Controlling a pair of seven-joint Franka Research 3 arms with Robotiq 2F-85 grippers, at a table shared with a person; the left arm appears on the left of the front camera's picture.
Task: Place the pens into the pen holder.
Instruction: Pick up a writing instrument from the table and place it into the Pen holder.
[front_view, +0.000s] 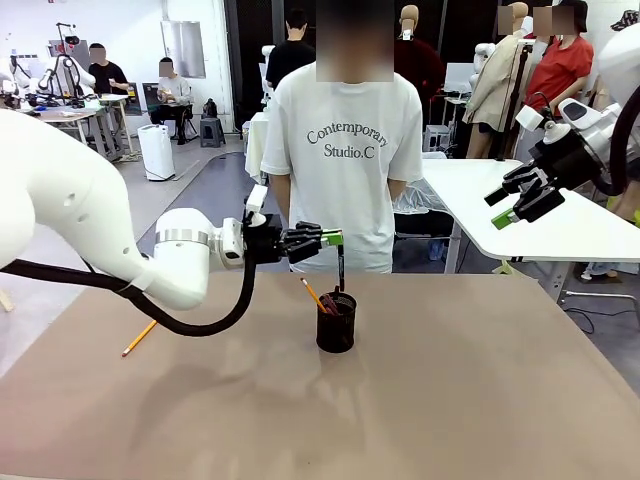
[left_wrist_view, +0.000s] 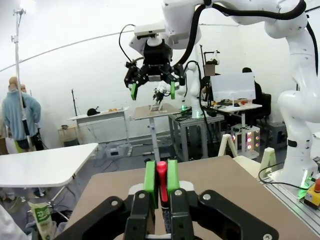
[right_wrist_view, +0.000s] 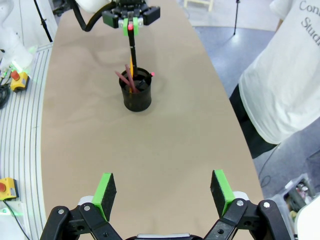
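The black mesh pen holder (front_view: 336, 325) stands mid-table, and an orange pencil (front_view: 314, 294) leans out of it. My left gripper (front_view: 331, 238) hovers just above it, shut on a black pen (front_view: 340, 268) that hangs upright with its lower end at the holder's mouth. In the left wrist view the pen's red end (left_wrist_view: 161, 172) shows between the green pads (left_wrist_view: 149, 177). From the right wrist view, the holder (right_wrist_view: 136, 92) also contains a brownish-red pencil (right_wrist_view: 122, 77). My right gripper (right_wrist_view: 163, 192) is open and holds nothing; it is raised at the right (front_view: 518, 201).
A yellow-orange pencil (front_view: 139, 338) lies on the table at the left, beneath my left arm. A person in a white T-shirt (front_view: 345, 160) stands at the far edge behind the holder. A white table (front_view: 560, 225) is at the back right.
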